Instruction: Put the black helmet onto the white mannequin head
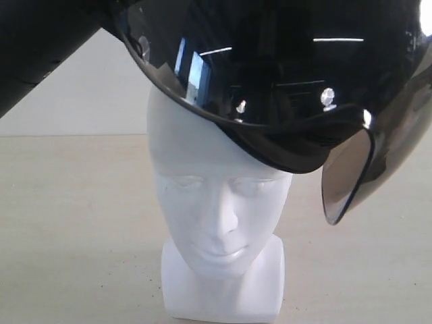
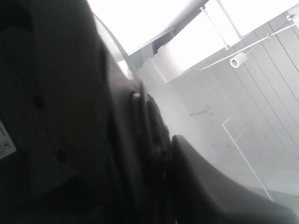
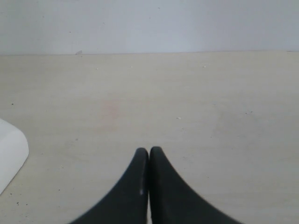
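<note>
Jaws of the left gripper [image 2: 161, 156] stand partly apart with the edge of the black helmet [image 1: 283, 61] between them, one dark finger [image 2: 210, 191] outside the shell and the padded lining [image 2: 42, 140] on the other side, though the wrist view is close and blurred. In the exterior view the left arm [image 1: 40, 47] comes in from the upper left and meets the helmet, which hangs tilted over the white mannequin head [image 1: 216, 202]. Its open underside is over the crown, so the top of the head is hidden behind the shell, and the brim is in front of the forehead on a slant. Brows, nose, mouth, neck and base are uncovered. A smoky tinted visor [image 1: 347, 175] hangs from the helmet beside the head, clear of the face. The mannequin head stands upright on the pale table [image 1: 67, 223]. The right gripper [image 3: 149, 151] has its tips pressed together with nothing between them, above bare table, well apart from the helmet.
</note>
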Controlling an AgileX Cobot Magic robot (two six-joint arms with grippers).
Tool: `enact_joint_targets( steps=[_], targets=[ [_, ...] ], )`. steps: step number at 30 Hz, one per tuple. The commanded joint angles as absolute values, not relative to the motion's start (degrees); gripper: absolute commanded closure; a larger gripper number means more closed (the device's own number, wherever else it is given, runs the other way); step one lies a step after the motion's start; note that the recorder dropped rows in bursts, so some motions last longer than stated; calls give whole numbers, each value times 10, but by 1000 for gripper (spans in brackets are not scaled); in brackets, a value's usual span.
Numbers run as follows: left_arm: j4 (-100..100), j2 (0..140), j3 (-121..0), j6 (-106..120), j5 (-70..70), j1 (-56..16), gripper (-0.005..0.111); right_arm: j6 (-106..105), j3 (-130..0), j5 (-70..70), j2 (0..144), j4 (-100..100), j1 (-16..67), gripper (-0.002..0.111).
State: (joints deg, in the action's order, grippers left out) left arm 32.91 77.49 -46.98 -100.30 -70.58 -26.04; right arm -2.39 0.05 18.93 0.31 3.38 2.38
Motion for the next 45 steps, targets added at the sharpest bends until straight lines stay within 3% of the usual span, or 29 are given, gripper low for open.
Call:
enact_joint_targets(
  steps=[1,18,45],
  targets=[
    [310,773,-478,-963,-700,-252,102,-25,0,185,0,31,23,109],
    [345,766,-528,-933,-700,-253,102,-25,0,185,0,31,23,109],
    [238,770,-585,-1019,-694,-253,102,-25,0,186,0,31,23,109]
  ],
)
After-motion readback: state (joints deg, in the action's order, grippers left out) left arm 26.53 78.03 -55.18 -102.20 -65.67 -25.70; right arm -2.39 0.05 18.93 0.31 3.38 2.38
